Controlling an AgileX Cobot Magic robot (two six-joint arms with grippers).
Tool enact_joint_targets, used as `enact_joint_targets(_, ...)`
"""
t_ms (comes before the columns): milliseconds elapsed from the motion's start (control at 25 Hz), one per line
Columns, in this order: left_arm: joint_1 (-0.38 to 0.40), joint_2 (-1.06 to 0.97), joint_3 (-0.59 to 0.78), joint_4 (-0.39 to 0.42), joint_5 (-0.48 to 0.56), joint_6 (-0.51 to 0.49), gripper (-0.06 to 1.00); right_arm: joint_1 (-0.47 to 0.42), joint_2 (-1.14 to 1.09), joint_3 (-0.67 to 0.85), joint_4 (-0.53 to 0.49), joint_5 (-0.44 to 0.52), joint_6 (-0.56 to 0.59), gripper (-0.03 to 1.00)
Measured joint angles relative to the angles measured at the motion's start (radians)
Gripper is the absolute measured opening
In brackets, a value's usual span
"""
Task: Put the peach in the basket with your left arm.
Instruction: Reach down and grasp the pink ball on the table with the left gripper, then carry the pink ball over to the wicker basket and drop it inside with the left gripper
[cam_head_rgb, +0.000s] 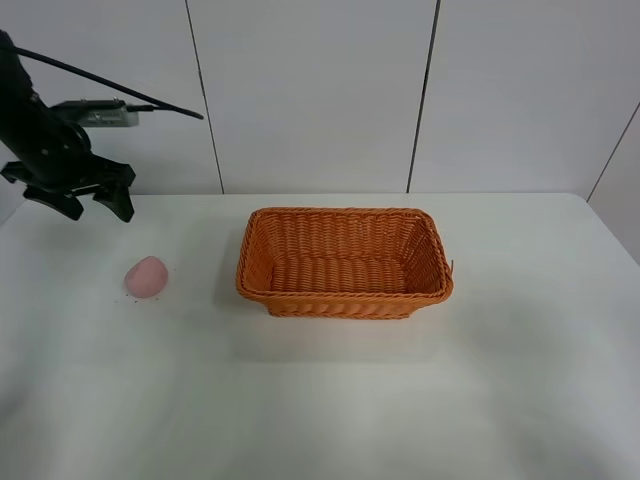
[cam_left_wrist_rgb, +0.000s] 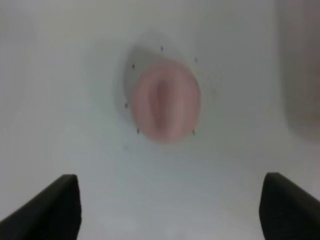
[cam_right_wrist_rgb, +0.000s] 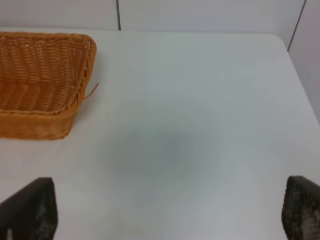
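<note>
White table (cam_head_rgb: 320, 400), peach (cam_head_rgb: 146, 276) lying crease-up, left tool (cam_head_rgb: 100, 212) splayed nearby

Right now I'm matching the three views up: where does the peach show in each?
Exterior high: peach on the table, left of the basket, apart.
Left wrist: blurred, ahead of the open left gripper.
Right wrist: not in it.
Shared landmark: the basket, exterior high and right wrist.

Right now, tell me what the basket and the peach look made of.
The basket: woven wicker or a plastic imitation, orange-brown, judging by the visible weave and braided rim. The peach: matte pale pink, smooth, no glare; possibly a foam or plastic replica, uncertain.
</note>
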Motion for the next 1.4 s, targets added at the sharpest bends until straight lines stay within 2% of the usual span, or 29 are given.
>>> enact_joint_targets(160,0.0,0.178,-0.09,-0.03,-0.006,0.0,0.76,0.0,0.0,0.0,0.0,0.0,0.0,0.69)
enact_joint_targets(320,0.0,0.302,-0.109,-0.047,-0.029,0.0,0.76,0.0,0.0,0.0,0.0,0.0,0.0,0.69)
enact_joint_targets(720,0.0,0.392,-0.11,-0.049,-0.061,0.0,0.75,0.0,0.0,0.0,0.0,0.0,0.0,0.69)
enact_joint_targets(800,0.0,0.395,-0.11,-0.049,-0.056,0.0,0.66,0.0,0.0,0.0,0.0,0.0,0.0,0.69)
enact_joint_targets(960,0.0,0.391,-0.131,-0.049,-0.012,-0.007,0.21,0.0,0.0,0.0,0.0,0.0,0.0,0.69)
enact_joint_targets(1000,0.0,0.383,-0.143,-0.049,0.004,-0.011,0.15,0.0,0.0,0.0,0.0,0.0,0.0,0.69)
enact_joint_targets(1120,0.0,0.342,-0.185,-0.046,0.067,-0.03,0.08,0.0,0.0,0.0,0.0,0.0,0.0,0.69)
enact_joint_targets(1400,0.0,0.191,-0.322,-0.013,0.212,-0.069,0.06,0.0,0.0,0.0,0.0,0.0,0.0,0.69)
